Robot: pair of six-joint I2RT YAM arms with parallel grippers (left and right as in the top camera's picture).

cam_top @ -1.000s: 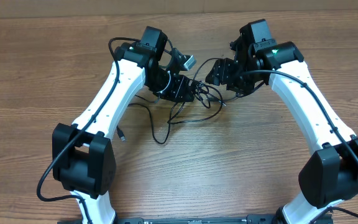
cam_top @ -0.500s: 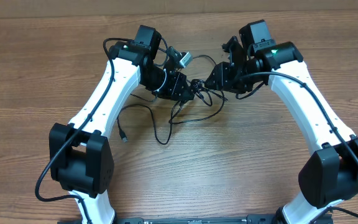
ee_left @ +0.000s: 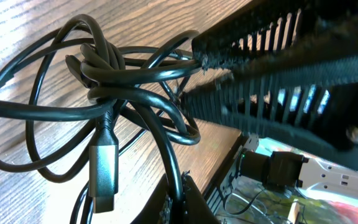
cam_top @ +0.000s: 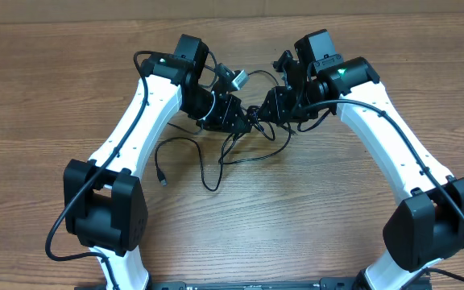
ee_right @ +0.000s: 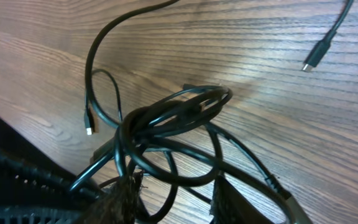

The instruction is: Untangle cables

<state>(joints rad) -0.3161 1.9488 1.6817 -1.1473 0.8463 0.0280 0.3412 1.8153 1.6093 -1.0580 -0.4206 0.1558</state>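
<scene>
Compared with one second ago, the right pincer (cam_top: 274, 105) has travelled to the left and now stands just beside the left pincer (cam_top: 236, 113), with the knot of thin black flexible cables (cam_top: 254, 113) between them. Its two fingers have come nearer to each other. In the right wrist view they are apart, with several strands passing through the gap, so I would call it open around the bundle and not yet clamped. The left pincer is closed, and in its own wrist view one strand runs down into its fingertips, so it seems to grip the bundle.

From the knot, which is at the far middle of the brown wooden table (cam_top: 55, 80), loose strands trail toward the robot.

As I judge it, the task is at an early stage: no cable is separated, and every loop is left to pull out.

Counting: two pincers and one knot. How many cables are inside it I cannot tell. I can see one silvery metal plug (ee_left: 104, 168) and two small plug ends (ee_right: 314, 61).
</scene>
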